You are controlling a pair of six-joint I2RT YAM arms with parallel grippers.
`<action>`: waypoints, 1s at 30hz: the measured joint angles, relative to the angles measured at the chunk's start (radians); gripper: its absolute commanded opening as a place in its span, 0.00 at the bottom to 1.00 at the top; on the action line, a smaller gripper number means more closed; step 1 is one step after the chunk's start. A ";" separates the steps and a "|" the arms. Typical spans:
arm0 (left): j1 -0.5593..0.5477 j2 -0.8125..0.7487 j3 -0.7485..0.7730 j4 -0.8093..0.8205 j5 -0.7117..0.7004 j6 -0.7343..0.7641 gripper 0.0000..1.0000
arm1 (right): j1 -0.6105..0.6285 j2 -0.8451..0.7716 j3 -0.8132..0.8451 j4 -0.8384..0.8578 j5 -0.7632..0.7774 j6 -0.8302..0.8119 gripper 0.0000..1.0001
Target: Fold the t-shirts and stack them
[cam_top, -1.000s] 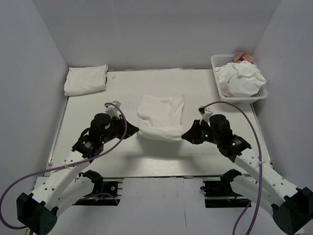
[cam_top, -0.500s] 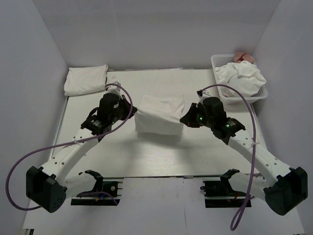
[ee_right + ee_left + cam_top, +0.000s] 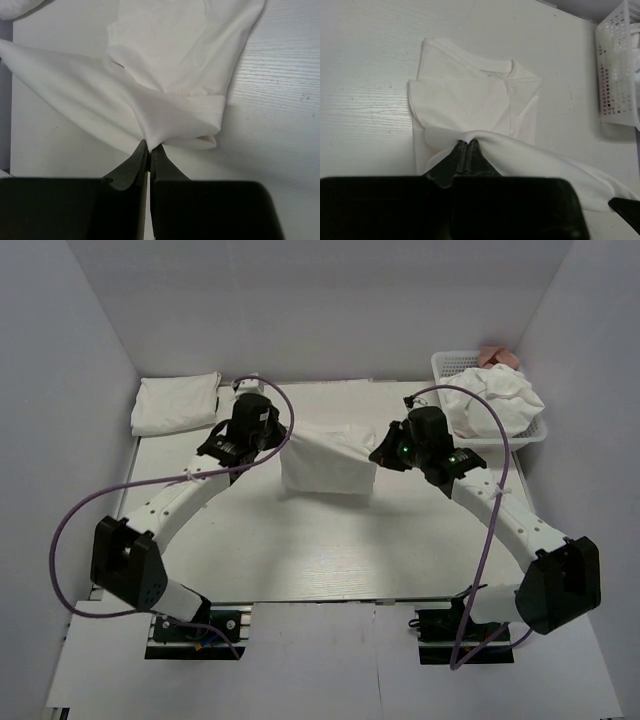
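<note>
**Step in hand (judged):** folding the t-shirt (image 3: 330,472) in half. It lies mid-table (image 3: 300,560) between the two arms.

- **Left gripper** (image 3: 466,150): the fingers are closed on a pinch of cloth at the left end of the lifted edge.
- **Right gripper** (image 3: 149,148): the fingers are clamped in the same way on the right end.
- **Cloth:** the held edge hangs raised between the grippers and sags a little. It is above the part of the t-shirt that lies flat.

**Recommendations:**
- Carry both pinches away from the bases at equal height and pace.
- Hold the span taut so the edge comes down straight.
- Set the edge level with the far edge of the flat part before letting go.
- Release both sides together, low to the cloth, to avoid a skewed or wrinkled fold.

**Count, near to far:**
- Two arms and two grippers.
- One t-shirt in work.
- One folded shirt (image 3: 177,404) at the far left corner, well apart from the t-shirt in work.
- One white basket (image 3: 437,362) at the far right. It holds a crumpled heap of shirts (image 3: 495,400) whose number cannot be determined.
- One pinkish object (image 3: 500,355) in the far end of the basket, identity unclear.
</note>
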 measured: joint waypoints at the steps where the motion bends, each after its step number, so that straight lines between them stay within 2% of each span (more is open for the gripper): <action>1: 0.002 0.035 0.019 0.004 -0.002 0.006 0.00 | -0.011 0.021 0.011 0.002 -0.003 0.000 0.00; 8: 0.045 0.249 0.169 0.008 -0.003 0.027 0.00 | -0.097 0.213 0.116 0.052 -0.094 -0.019 0.00; 12: 0.087 0.404 0.325 0.020 0.017 0.038 0.00 | -0.142 0.376 0.260 0.081 -0.163 -0.036 0.00; 18: 0.167 0.814 0.758 0.003 0.092 0.062 0.00 | -0.214 0.773 0.643 0.127 -0.265 -0.056 0.00; 19: 0.179 0.900 0.859 0.000 0.117 0.068 0.06 | -0.224 0.859 0.737 0.124 -0.277 -0.055 0.01; 20: 0.187 0.971 0.929 0.013 0.138 0.076 0.12 | -0.233 0.934 0.814 0.134 -0.274 -0.051 0.39; 21: 0.195 1.037 0.987 0.021 0.160 0.083 0.25 | -0.241 0.999 0.870 0.141 -0.268 -0.040 0.62; 22: 0.202 1.095 1.029 0.024 0.182 0.090 0.51 | -0.247 1.052 0.908 0.149 -0.260 -0.039 0.81; 23: 0.209 1.137 1.051 0.030 0.194 0.098 0.56 | -0.252 1.103 0.940 0.156 -0.257 -0.036 0.90; 25: 0.220 1.191 1.055 0.035 0.217 0.091 0.63 | -0.262 1.184 0.997 0.148 -0.258 -0.045 0.90; 28: 0.233 1.168 1.025 0.079 0.237 0.097 0.96 | -0.272 1.217 1.042 0.163 -0.254 -0.075 0.90; 30: 0.235 1.117 0.976 0.102 0.240 0.094 1.00 | -0.272 1.165 1.002 0.186 -0.241 -0.101 0.90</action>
